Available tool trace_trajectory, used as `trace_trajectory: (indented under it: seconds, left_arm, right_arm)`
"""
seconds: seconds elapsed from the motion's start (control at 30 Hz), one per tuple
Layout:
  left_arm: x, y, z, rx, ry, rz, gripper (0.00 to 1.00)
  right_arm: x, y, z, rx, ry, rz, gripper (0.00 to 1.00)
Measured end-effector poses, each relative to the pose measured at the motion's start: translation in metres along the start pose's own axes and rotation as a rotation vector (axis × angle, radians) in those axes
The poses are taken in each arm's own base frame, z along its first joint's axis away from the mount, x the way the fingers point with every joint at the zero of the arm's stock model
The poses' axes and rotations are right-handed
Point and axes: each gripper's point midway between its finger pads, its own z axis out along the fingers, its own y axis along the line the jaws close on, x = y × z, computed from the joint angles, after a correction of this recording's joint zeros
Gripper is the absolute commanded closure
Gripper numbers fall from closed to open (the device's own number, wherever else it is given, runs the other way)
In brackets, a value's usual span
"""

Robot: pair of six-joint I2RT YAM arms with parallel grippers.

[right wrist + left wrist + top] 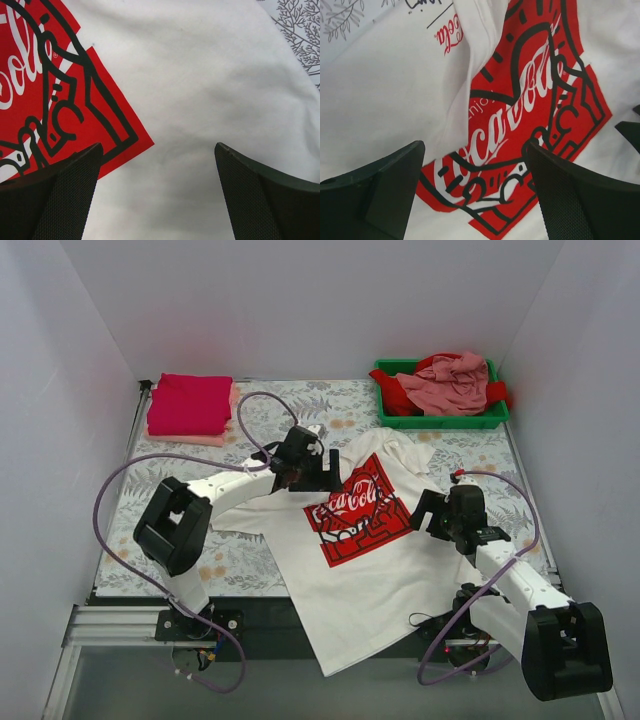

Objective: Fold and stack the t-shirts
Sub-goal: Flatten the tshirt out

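White tee [385, 590] w/ red chest print [355, 512], black outlines & white script; table cover [235, 555] pale grey w/ grey leaf & floral pattern, some tan blooms. Folded tee [190, 403] crimson, tee beneath [200, 440] pale pink; tray [440, 422] green, its tees red [398, 397] & dusty pink [455, 385]; cables [100, 505] purple.

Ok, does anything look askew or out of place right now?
Yes. The white t-shirt lies diagonally, its hem draped past the table at its near edge. A ridge of cloth bunches over the print near the open left claw.
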Motion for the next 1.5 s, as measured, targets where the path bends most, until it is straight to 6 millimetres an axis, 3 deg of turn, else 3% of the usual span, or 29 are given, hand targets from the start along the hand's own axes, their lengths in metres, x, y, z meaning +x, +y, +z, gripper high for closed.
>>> trace_trajectory:
  seconds: [0.1, 0.17, 0.33, 0.37, 0.43, 0.47, 0.53, 0.57, 0.77, 0.9, 1.0, 1.1, 1.33, 1.37, 1.43, 1.5]
  left_arm:
    - [0.003, 0.001, 0.019, -0.059, 0.021, 0.061, 0.28]
    - [0.005, 0.005, 0.031, -0.121, 0.026, 0.099, 0.40]
    - [0.012, 0.025, 0.047, -0.267, 0.052, 0.154, 0.55]
    - [0.013, 0.028, 0.047, -0.280, 0.057, 0.158, 0.65]
    - [0.017, 0.035, 0.047, -0.306, 0.072, 0.168, 0.70]
    - [0.018, 0.036, 0.047, -0.310, 0.076, 0.173, 0.84]
    - [0.017, 0.038, 0.047, -0.315, 0.075, 0.176, 0.99]
    - [0.016, 0.039, 0.047, -0.318, 0.075, 0.180, 1.00]
    - [0.008, 0.043, 0.043, -0.366, 0.054, 0.192, 1.00]
    - [-0.011, 0.047, 0.037, -0.413, 0.014, 0.207, 1.00]
    - [-0.040, 0.050, 0.031, -0.427, -0.035, 0.205, 1.00]
    - [-0.077, 0.066, 0.030, -0.444, -0.088, 0.197, 1.00]
    - [-0.120, 0.137, 0.045, -0.455, -0.082, 0.241, 0.71]
    - [-0.126, 0.147, 0.050, -0.462, -0.076, 0.248, 0.50]
    - [-0.138, 0.167, 0.058, -0.480, -0.073, 0.252, 0.33]
    - [-0.154, 0.184, 0.066, -0.498, -0.079, 0.237, 0.24]
  right_arm:
    - [-0.003, -0.001, 0.000, -0.002, -0.010, 0.013, 0.02]
    - [-0.004, -0.002, 0.001, -0.003, -0.013, 0.017, 0.02]
    - [-0.005, -0.003, 0.001, -0.006, -0.018, 0.026, 0.02]
    - [-0.005, -0.003, 0.001, -0.006, -0.018, 0.027, 0.02]
    - [-0.006, -0.003, 0.001, -0.007, -0.020, 0.029, 0.02]
    - [-0.006, -0.004, 0.001, -0.007, -0.020, 0.031, 0.01]
    - [-0.006, -0.004, 0.001, -0.006, -0.021, 0.032, 0.02]
    - [-0.007, -0.004, 0.002, -0.007, -0.022, 0.031, 0.02]
    - [-0.008, -0.005, 0.003, -0.006, -0.025, 0.033, 0.02]
    - [-0.010, -0.006, 0.005, -0.005, -0.030, 0.031, 0.02]
    - [-0.010, -0.006, 0.006, -0.005, -0.031, 0.022, 0.02]
    - [-0.010, -0.006, 0.007, -0.008, -0.030, 0.011, 0.02]
    - [-0.010, -0.004, 0.010, -0.025, -0.018, -0.020, 0.02]
    - [-0.010, -0.003, 0.010, -0.030, -0.016, -0.026, 0.02]
    - [-0.010, -0.002, 0.010, -0.043, -0.012, -0.041, 0.02]
    - [-0.011, -0.001, 0.010, -0.049, -0.014, -0.052, 0.02]
